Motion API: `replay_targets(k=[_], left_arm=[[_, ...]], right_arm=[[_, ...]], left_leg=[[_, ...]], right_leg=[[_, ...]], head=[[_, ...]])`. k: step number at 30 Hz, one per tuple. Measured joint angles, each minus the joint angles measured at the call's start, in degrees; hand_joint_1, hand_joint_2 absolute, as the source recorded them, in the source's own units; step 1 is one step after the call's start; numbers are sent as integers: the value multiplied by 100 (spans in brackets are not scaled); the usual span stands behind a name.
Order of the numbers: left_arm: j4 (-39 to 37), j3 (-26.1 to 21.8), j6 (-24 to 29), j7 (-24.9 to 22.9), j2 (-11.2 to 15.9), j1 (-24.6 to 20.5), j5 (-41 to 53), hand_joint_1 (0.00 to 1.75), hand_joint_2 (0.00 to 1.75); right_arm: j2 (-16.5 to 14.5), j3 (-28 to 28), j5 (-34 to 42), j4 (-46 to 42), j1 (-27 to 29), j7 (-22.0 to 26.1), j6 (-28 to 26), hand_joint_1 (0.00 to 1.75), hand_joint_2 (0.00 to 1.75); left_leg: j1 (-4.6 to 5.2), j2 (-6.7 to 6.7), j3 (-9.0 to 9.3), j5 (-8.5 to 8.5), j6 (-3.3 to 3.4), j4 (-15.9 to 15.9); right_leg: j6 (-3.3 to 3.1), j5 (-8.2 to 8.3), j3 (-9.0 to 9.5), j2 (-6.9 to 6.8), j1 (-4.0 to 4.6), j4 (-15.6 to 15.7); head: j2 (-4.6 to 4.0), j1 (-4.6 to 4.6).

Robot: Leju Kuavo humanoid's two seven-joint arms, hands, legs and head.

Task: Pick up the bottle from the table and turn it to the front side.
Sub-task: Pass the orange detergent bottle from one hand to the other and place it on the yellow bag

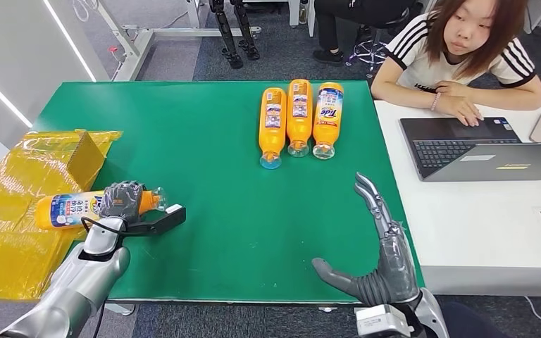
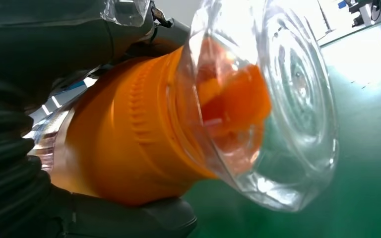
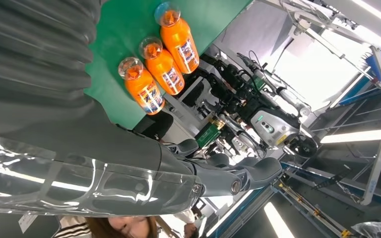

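Bottle gripped at the counter's left edge

Head view: the left hand [image 1: 122,201] wraps its fingers around the neck end of the orange bottle [image 1: 70,209], which lies on its side, base over the yellow bag [image 1: 14,232] and cap toward the green counter [image 1: 204,183]. Its blue-and-white label faces up. The right hand [image 1: 379,260] rests open, fingers apart, holding nothing, probably kept clear. Three bottles [image 1: 298,116] lie side by side farther back, near a person [image 1: 465,49] at a laptop [image 1: 479,148].

Left wrist view: fingers [image 2: 129,218] are clamped around the orange shoulder below the clear cap [image 2: 278,109].

Right wrist view: fingers [image 3: 248,173] are spread, empty.
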State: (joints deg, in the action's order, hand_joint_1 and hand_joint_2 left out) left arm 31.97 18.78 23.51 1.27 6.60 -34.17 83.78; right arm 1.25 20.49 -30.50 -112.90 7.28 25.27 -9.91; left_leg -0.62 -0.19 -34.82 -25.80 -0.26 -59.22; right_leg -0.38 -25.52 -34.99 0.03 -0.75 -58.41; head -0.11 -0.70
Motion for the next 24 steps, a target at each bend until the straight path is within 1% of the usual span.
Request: replay_targets(k=[2,3,12,16,21,24], left_arm=[[-107,-34,49,9,-27,-44,6,25,175],[-152,-46,64,15,-39,-64,5,0,175],[-417,-215,28,239,-149,-254,-230,0,175],[-473,-337,-11,398,-267,-268,-433,0,175],[-517,-467,-66,455,-408,-282,-584,0,175],[-526,-558,-55,529,-469,-278,-756,0,175]], right_arm=[[0,5,-1,3,2,7,-11,0,175],[0,10,-2,6,3,11,-14,0,175],[0,28,115,144,-31,10,77,0,175],[-1,24,272,232,-92,-45,147,0,175],[-1,14,306,313,-91,-80,196,0,175],[-17,-21,336,354,-89,-106,331,0,175]], left_leg=[[0,0,0,0,0,0],[0,0,0,0,0,0],[0,0,2,0,0,1],[1,-5,4,1,0,0],[1,-9,5,1,1,0],[2,-9,6,1,1,0]], right_leg=[[0,0,0,0,0,0],[0,0,0,0,0,0],[0,0,4,-2,0,-1],[0,0,8,-10,-1,0],[1,0,13,-15,-1,0],[1,0,14,-15,-1,0]], head=[[0,0],[0,0],[0,0],[0,0],[0,1],[0,0]])
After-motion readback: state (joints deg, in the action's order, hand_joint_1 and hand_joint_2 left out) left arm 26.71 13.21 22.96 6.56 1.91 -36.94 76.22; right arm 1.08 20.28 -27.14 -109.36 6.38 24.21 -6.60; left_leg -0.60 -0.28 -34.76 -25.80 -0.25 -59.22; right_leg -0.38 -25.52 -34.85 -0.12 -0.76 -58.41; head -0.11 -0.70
